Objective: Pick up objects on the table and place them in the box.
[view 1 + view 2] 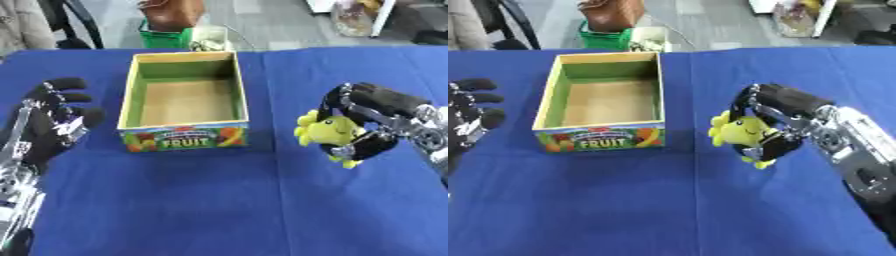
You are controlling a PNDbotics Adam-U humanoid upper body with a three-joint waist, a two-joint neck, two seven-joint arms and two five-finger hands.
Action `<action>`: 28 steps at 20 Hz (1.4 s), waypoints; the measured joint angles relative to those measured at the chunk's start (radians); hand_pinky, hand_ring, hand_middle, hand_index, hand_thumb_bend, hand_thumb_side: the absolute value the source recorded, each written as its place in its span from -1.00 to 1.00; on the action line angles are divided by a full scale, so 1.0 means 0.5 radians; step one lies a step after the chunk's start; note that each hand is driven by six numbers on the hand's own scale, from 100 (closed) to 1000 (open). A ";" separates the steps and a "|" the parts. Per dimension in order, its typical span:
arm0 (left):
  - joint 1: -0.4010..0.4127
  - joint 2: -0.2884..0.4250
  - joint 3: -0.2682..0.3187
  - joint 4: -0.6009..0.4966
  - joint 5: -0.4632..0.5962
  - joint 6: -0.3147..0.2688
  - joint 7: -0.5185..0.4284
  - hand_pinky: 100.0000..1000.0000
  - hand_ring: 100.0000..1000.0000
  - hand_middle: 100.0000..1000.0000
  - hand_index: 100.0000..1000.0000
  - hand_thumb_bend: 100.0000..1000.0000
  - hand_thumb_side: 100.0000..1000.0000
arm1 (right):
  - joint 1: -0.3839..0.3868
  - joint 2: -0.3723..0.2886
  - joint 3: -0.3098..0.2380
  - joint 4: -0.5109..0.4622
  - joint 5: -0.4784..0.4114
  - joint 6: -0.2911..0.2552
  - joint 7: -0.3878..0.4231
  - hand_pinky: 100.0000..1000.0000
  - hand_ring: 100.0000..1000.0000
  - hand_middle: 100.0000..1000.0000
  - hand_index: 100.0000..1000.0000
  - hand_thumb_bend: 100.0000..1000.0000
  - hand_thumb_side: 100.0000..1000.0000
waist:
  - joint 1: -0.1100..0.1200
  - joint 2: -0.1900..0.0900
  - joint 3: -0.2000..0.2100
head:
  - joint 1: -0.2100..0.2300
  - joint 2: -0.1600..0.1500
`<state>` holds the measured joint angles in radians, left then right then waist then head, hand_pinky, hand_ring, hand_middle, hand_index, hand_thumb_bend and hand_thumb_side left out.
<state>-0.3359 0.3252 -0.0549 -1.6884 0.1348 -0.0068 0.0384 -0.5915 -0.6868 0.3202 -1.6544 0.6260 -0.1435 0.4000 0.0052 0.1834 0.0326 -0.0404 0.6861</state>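
Where blue cloth spreads, visibly creased.

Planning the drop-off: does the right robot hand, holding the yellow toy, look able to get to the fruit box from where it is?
Probably yes. The right robot hand, curled round the yellow toy, sits beside the fruit box, whose top is open, with only bare blue cloth between them.

Open blue cloth lay between the right hand, shut round the yellow plush toy, and the fruit box at its nine o'clock. The box's top stood unobstructed. The left hand rested at the box's nine o'clock, apart from it.
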 measured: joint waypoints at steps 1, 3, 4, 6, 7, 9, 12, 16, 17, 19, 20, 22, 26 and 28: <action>0.000 -0.001 -0.006 0.000 0.001 0.000 -0.003 0.02 0.28 0.28 0.38 0.71 -0.41 | -0.043 -0.001 -0.004 0.004 -0.010 0.005 -0.006 -0.64 -0.78 -0.49 -0.20 -0.57 -1.00 | 0.002 -0.003 0.009 | -0.005 0.000; 0.000 -0.002 -0.011 -0.003 0.002 0.001 -0.010 0.02 0.28 0.27 0.38 0.71 -0.41 | -0.129 0.000 -0.012 0.026 -0.034 0.016 -0.020 -0.64 -0.78 -0.50 -0.20 -0.57 -1.00 | 0.007 -0.014 0.023 | -0.014 0.000; -0.002 -0.005 -0.016 -0.005 0.003 0.003 -0.013 0.02 0.28 0.28 0.38 0.71 -0.41 | -0.177 0.004 -0.012 0.048 -0.044 0.020 -0.027 -0.64 -0.78 -0.50 -0.20 -0.57 -1.00 | 0.010 -0.019 0.032 | -0.020 0.000; -0.007 -0.021 -0.027 -0.011 0.004 0.003 -0.024 0.02 0.28 0.28 0.38 0.70 -0.41 | -0.280 0.033 -0.011 0.108 -0.050 0.019 -0.041 -0.64 -0.78 -0.50 -0.20 -0.57 -1.00 | 0.020 -0.023 0.054 | -0.034 0.001; -0.012 -0.028 -0.034 -0.013 0.004 0.004 -0.031 0.02 0.28 0.28 0.38 0.70 -0.41 | -0.330 0.055 -0.010 0.144 -0.050 0.015 -0.048 -0.64 -0.78 -0.50 -0.20 -0.57 -1.00 | 0.023 -0.023 0.065 | -0.042 0.003; -0.022 -0.040 -0.046 -0.023 0.006 0.005 -0.042 0.02 0.28 0.28 0.38 0.71 -0.41 | -0.415 0.105 0.001 0.223 -0.042 0.003 -0.063 -0.64 -0.78 -0.50 -0.20 -0.57 -1.00 | 0.024 -0.023 0.086 | -0.058 0.007; -0.049 -0.062 -0.062 -0.036 0.010 0.007 -0.063 0.02 0.28 0.28 0.38 0.71 -0.42 | -0.531 0.198 0.014 0.366 -0.006 -0.023 -0.089 -0.64 -0.78 -0.50 -0.20 -0.59 -1.00 | 0.026 -0.023 0.137 | -0.091 0.007; -0.087 -0.091 -0.088 -0.053 0.013 0.009 -0.091 0.02 0.29 0.28 0.38 0.71 -0.42 | -0.646 0.324 0.013 0.571 0.086 -0.065 -0.138 -0.63 -0.77 -0.50 -0.20 -0.62 -1.00 | 0.036 -0.016 0.202 | -0.138 -0.004; -0.092 -0.097 -0.095 -0.060 0.014 0.010 -0.099 0.02 0.29 0.28 0.38 0.71 -0.42 | -0.669 0.355 0.012 0.624 0.109 -0.076 -0.154 -0.63 -0.77 -0.50 -0.20 -0.62 -1.00 | 0.040 -0.010 0.218 | -0.151 -0.006; -0.104 -0.107 -0.105 -0.064 0.020 0.013 -0.111 0.02 0.29 0.28 0.38 0.71 -0.42 | -0.711 0.419 0.005 0.723 0.165 -0.093 -0.190 -0.63 -0.76 -0.50 -0.20 -0.63 -1.00 | 0.047 -0.001 0.249 | -0.173 -0.015; -0.108 -0.110 -0.108 -0.070 0.021 0.014 -0.115 0.02 0.29 0.28 0.38 0.71 -0.42 | -0.729 0.451 -0.002 0.774 0.193 -0.100 -0.210 -0.63 -0.76 -0.50 -0.20 -0.64 -1.00 | 0.050 0.003 0.263 | -0.184 -0.022; -0.113 -0.123 -0.115 -0.074 0.026 0.016 -0.126 0.02 0.29 0.27 0.38 0.72 -0.42 | -0.760 0.511 -0.021 0.878 0.242 -0.112 -0.253 -0.62 -0.75 -0.50 -0.19 -0.66 -1.00 | 0.057 0.005 0.285 | -0.204 -0.023; -0.125 -0.127 -0.130 -0.085 0.031 0.023 -0.138 0.02 0.29 0.27 0.38 0.72 -0.42 | -0.797 0.634 -0.068 1.103 0.343 -0.120 -0.356 -0.61 -0.74 -0.50 -0.18 -0.69 -1.00 | 0.072 0.017 0.331 | -0.244 -0.029; -0.131 -0.141 -0.133 -0.087 0.034 0.024 -0.143 0.01 0.29 0.27 0.38 0.72 -0.42 | -0.806 0.693 -0.090 1.216 0.395 -0.126 -0.408 -0.61 -0.73 -0.49 -0.18 -0.70 -1.00 | 0.080 0.018 0.348 | -0.263 -0.034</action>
<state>-0.4016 0.2549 -0.1215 -1.7322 0.1516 0.0052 -0.0332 -0.9943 -0.3401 0.2749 -1.0465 0.8234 -0.2063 0.1961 0.0452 0.1926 0.2067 -0.1717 0.6691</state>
